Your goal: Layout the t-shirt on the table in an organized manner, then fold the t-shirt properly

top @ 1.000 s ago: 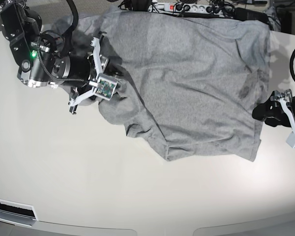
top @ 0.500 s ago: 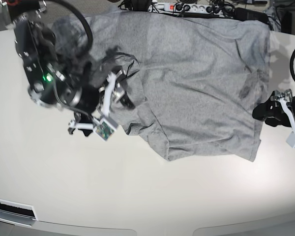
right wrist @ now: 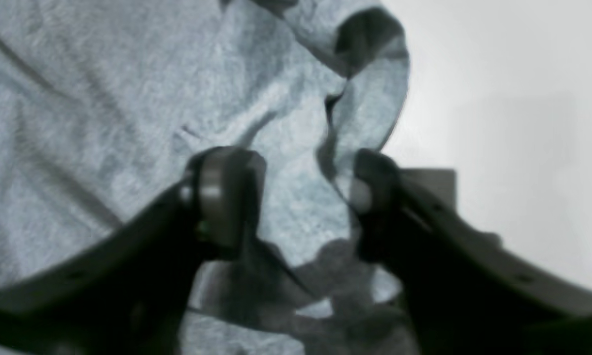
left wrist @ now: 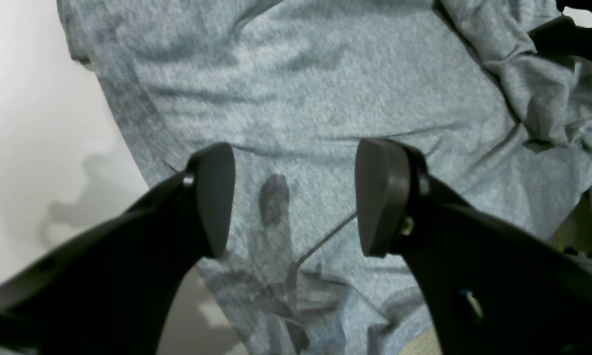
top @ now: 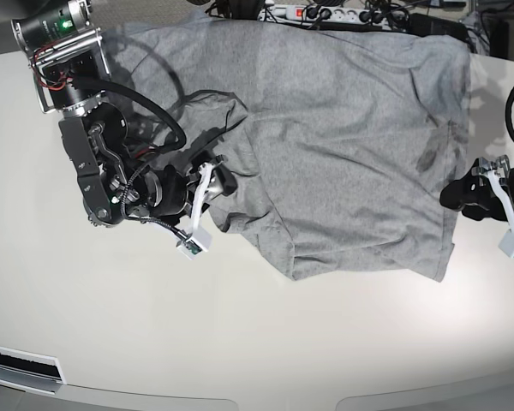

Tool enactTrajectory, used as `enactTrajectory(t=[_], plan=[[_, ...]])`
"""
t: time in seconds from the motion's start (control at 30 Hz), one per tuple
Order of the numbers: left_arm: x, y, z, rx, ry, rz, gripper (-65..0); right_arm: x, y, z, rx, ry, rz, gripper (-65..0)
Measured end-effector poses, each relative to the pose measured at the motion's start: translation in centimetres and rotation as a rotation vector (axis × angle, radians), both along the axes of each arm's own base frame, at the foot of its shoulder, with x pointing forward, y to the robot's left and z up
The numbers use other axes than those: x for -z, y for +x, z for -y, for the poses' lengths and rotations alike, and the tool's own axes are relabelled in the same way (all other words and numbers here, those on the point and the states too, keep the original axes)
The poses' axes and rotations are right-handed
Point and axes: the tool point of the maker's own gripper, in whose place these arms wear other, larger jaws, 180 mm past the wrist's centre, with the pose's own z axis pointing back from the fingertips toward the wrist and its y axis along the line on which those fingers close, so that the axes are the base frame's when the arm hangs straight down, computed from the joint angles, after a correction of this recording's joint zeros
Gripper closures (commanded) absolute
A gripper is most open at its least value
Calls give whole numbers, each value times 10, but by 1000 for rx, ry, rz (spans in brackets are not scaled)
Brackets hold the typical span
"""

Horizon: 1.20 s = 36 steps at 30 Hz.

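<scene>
On table: t-shirt only partly spread, left side bunched, long axis sideways.

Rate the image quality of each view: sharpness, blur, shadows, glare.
Left wrist: t-shirt weave fairly crisp, left gripper fingers dark, their shadow on the table. Right wrist: soft, motion-blurred, right gripper edges smeared, table washed out. Base: sharp, evenly lit, faint sheen on the glossy table, soft shadows under the shirt.

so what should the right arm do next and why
Probably close the right gripper on the bunched sleeve fold of the t-shirt and draw it outward: its jaws sit apart around that fold, and this side looks crumpled while the rest lies fairly flat.
</scene>
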Motion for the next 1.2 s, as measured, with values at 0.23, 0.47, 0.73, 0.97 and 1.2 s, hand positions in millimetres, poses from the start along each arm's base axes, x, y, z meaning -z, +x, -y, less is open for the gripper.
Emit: enactTrajectory(t=[0.23,0.47,0.73,0.97,1.2], plan=[[0,0,0,0,0,0,-390,-44,20,-10,-80,-9,131,0],[0,0,0,0,0,1,-390,-110,26,-25,-171,-28,320,0],[0,0,0,0,-1,1,-390,-100,6,-27,-225,-38,299,0],[0,1,0,-1,-2,4,-390,-103,10,-27,-207,-33,304,-70],[-1,1,0,-1,-2,4,-390,-105,7,-31,-247,-20,327,0]])
